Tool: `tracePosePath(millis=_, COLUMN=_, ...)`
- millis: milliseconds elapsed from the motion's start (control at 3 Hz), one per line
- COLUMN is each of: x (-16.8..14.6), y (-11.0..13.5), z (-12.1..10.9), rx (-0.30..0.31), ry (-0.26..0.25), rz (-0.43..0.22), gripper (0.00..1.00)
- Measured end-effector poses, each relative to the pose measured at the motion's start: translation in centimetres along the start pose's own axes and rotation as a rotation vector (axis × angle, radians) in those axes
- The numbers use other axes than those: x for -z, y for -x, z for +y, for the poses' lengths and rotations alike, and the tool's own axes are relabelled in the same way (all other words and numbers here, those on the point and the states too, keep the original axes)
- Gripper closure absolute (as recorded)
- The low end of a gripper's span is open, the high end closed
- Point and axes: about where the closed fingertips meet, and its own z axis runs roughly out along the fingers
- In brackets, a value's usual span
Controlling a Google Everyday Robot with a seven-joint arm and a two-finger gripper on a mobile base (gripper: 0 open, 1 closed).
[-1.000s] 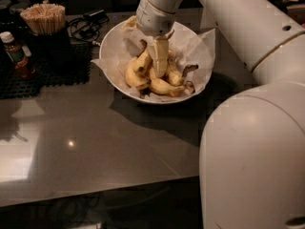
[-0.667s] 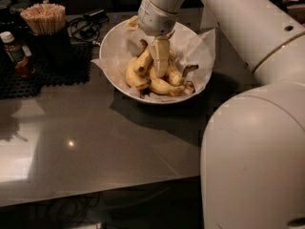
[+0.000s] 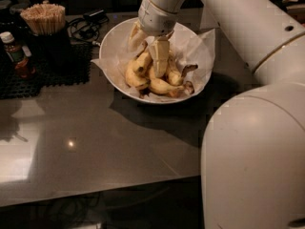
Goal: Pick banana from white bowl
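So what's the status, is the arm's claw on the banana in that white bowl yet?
Gripper low inside white bowl, right at banana. Banana not lifted, lying in the bowl. Other bananas crowd against it.

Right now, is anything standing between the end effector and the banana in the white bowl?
Nothing visible does. The end effector is down inside the white bowl, right at the banana. The other bananas lie packed close beside it, not in between.
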Motion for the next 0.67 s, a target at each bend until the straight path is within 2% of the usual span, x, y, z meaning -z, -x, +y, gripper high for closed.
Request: tracePosePath(millis=667, x=0.68, y=-0.21, z=1.04, rx=0.000, ry=0.000, rz=0.000, gripper=0.88)
